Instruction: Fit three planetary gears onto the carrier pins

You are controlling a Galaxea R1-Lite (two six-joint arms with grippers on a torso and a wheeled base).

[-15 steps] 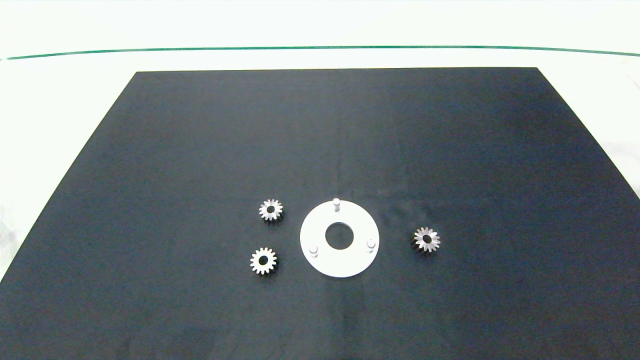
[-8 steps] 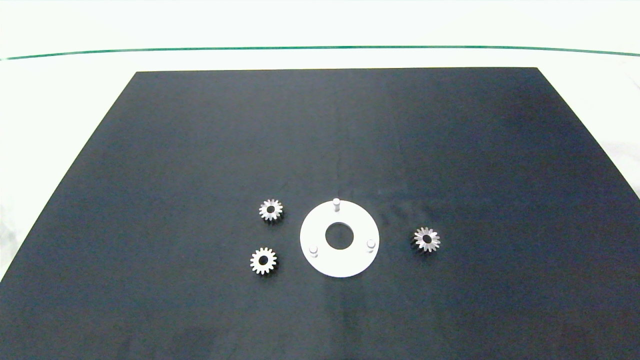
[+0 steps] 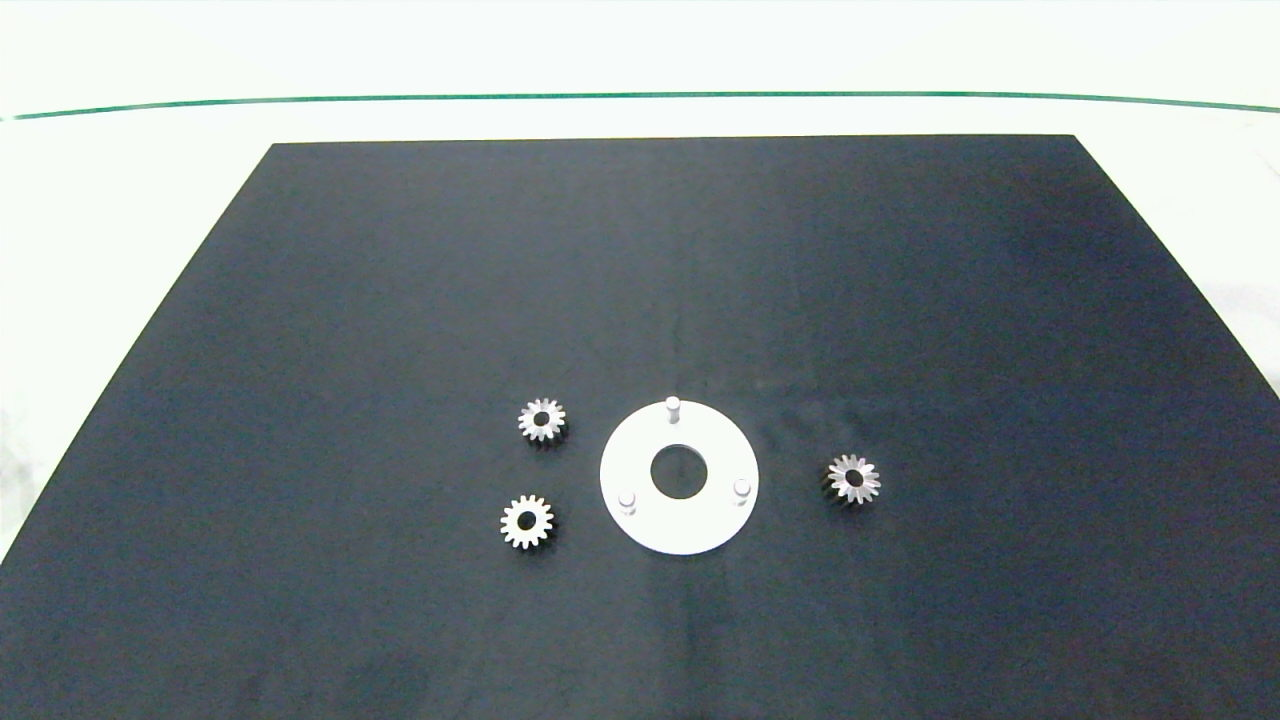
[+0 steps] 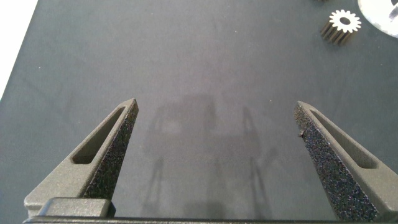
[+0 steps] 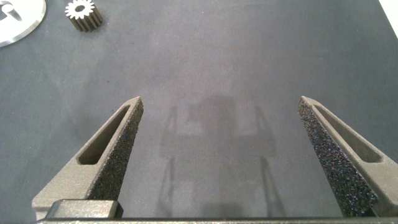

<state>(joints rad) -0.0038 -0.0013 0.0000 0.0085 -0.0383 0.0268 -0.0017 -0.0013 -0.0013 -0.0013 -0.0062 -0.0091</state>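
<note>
A flat white disc (image 3: 640, 520) with a large centre hole lies on the black mat and carries three bare carrier pins (image 3: 673, 405), (image 3: 627, 500), (image 3: 741, 487). Two planetary gears (image 3: 542, 420), (image 3: 526, 522) lie flat to its left, a third (image 3: 853, 479) to its right. Neither arm shows in the head view. In the left wrist view my left gripper (image 4: 217, 109) is open over bare mat, with a gear (image 4: 342, 26) and the disc's edge (image 4: 385, 9) well ahead. My right gripper (image 5: 221, 106) is also open over bare mat, a gear (image 5: 83, 15) and the disc's rim (image 5: 18, 18) far beyond it.
The black mat (image 3: 400, 280) covers most of a white table (image 3: 120, 180), whose far side carries a thin green line (image 3: 640, 97). Wide bare mat lies behind the parts and on both sides of them.
</note>
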